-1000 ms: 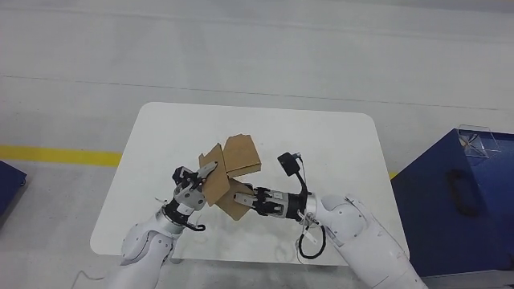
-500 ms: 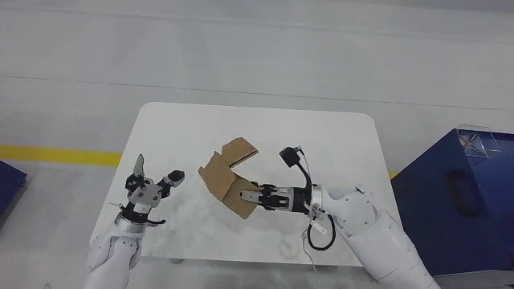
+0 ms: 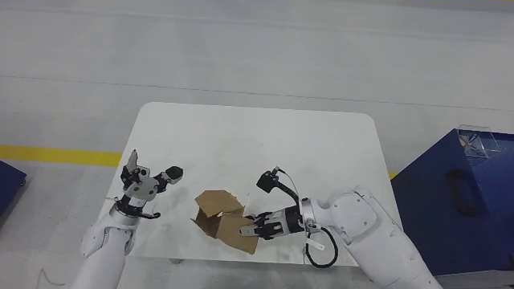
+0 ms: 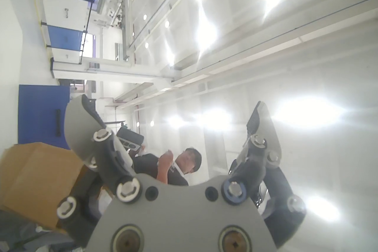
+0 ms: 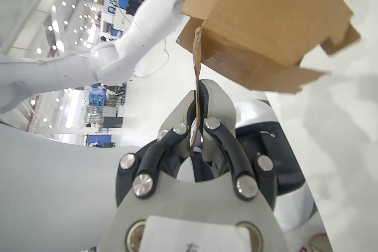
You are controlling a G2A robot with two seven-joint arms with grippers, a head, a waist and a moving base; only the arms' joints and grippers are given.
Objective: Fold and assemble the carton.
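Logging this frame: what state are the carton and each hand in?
carton: partly formed, flaps not folded in, held by one flap.
right hand: shut on a carton flap.
left hand: open, empty, apart from the carton.

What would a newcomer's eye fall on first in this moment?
The brown carton, partly folded with loose flaps, sits by the near edge of the white table. The right gripper is shut on one of its flaps, pinching the cardboard edge-on. Off to the side, the left gripper stands wide open, holding nothing, apart from the carton.
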